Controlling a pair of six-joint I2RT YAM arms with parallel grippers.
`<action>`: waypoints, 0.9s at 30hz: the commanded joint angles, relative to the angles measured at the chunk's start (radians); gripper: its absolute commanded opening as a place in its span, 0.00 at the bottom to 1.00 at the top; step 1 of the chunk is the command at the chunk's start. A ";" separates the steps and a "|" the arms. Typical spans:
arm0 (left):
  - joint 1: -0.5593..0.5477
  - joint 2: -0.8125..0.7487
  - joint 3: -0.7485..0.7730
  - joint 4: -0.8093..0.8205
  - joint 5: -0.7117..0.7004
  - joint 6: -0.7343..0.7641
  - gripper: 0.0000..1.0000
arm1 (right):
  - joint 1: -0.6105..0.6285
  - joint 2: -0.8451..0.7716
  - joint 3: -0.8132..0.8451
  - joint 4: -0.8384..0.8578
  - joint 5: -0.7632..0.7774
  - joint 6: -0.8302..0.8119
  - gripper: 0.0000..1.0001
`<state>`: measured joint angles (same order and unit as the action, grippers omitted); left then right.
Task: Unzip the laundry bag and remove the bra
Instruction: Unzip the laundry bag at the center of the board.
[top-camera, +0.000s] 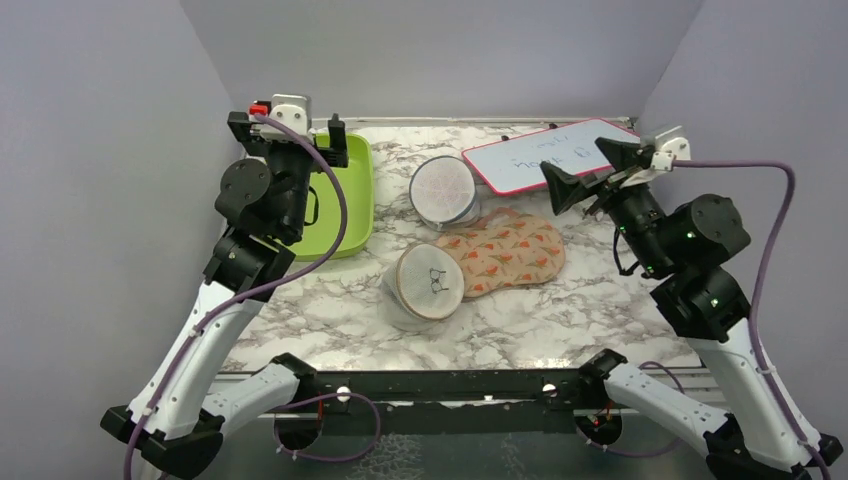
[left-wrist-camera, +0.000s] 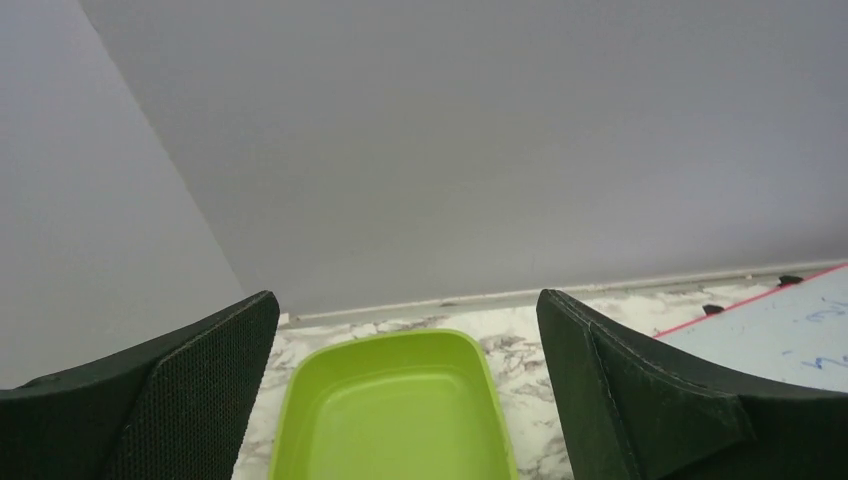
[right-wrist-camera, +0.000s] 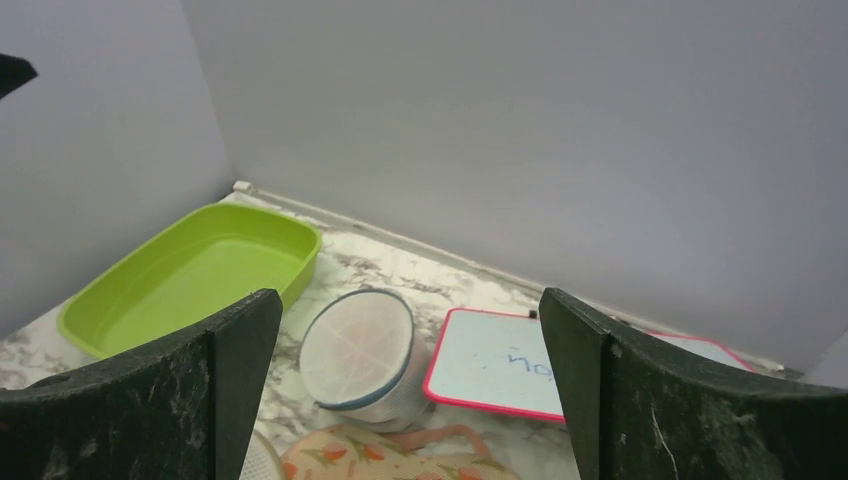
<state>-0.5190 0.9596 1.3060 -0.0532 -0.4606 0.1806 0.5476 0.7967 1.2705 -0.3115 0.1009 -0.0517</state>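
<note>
L gripper (left-wrist-camera: 405, 300) fingers spread near my green tray (left-wrist-camera: 390, 410), R gripper (right-wrist-camera: 408, 297) fingers spread too, laundry bag (top-camera: 430, 281) on bench (top-camera: 320, 305), touching floral pouch (top-camera: 510, 250)

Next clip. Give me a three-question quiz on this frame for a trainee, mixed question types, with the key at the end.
1. True or false: the left gripper and the right gripper are both open and hold nothing.
2. Compared with the plain mesh pod, the laundry bag lies: A) nearer the robot, B) farther from the robot, C) on top of it.
3. Short answer: in the top view, what patterned thing lies just to the right of the laundry bag?
Key: 1 true; 2 A; 3 the orange floral pouch.
</note>
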 joint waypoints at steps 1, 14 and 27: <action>0.036 0.011 -0.069 0.020 0.115 -0.111 0.99 | 0.089 0.006 -0.074 0.062 0.094 0.040 1.00; 0.124 0.131 -0.265 -0.096 0.396 -0.340 0.99 | 0.315 0.171 -0.254 0.130 0.247 0.146 1.00; 0.151 0.264 -0.375 -0.207 0.740 -0.498 0.99 | 0.315 0.463 -0.280 0.123 0.032 0.316 1.00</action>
<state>-0.3759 1.2098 0.9489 -0.2272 0.1062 -0.2440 0.8917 1.2133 1.0103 -0.2192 0.2775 0.1890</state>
